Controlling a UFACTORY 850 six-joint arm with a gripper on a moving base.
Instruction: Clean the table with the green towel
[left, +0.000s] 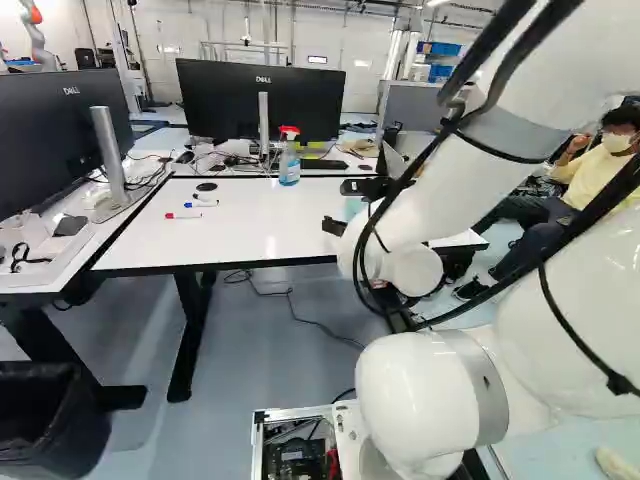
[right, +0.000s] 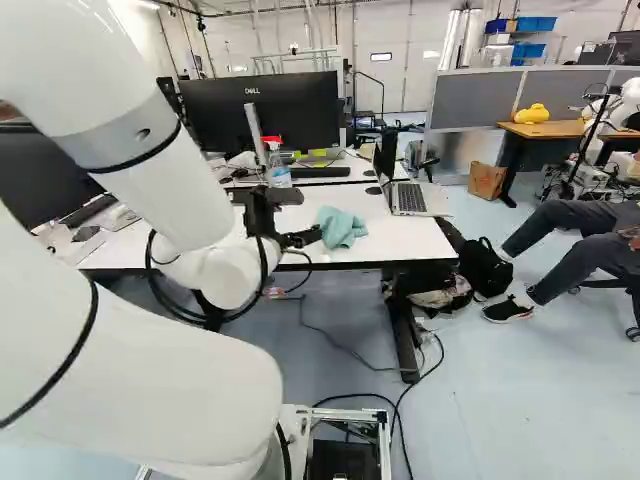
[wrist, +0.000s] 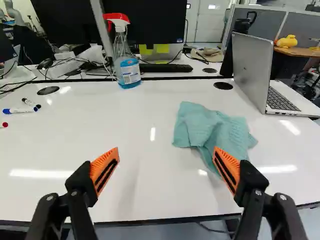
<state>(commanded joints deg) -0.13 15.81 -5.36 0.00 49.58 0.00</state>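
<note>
Fingers (wrist: 103, 172) of the gripper (right: 312, 216) stand wide apart, orange pads facing each other with nothing pinched between them. Under them spreads the white table (wrist: 145, 192), its near edge passing beneath the fingers. Just ahead of one fingertip, reaching partway into the space in front of the pair, the green towel (wrist: 212, 130) lies crumpled on the tabletop; whether that fingertip touches it cannot be told. Ahead of the other finger and well out to its outer side lie a red-tipped marker (wrist: 4, 124), a blue-capped marker (wrist: 20, 110) and a black-capped marker (wrist: 31, 103). Past the towel, outward of the finger nearer it, a laptop (wrist: 252, 70) sits open. Farther ahead, between the lines of both fingers, a spray bottle (wrist: 129, 73) with a red and white head stands upright near the table's far edge. Behind it come a keyboard (wrist: 166, 68) and a black monitor (wrist: 155, 25).
</note>
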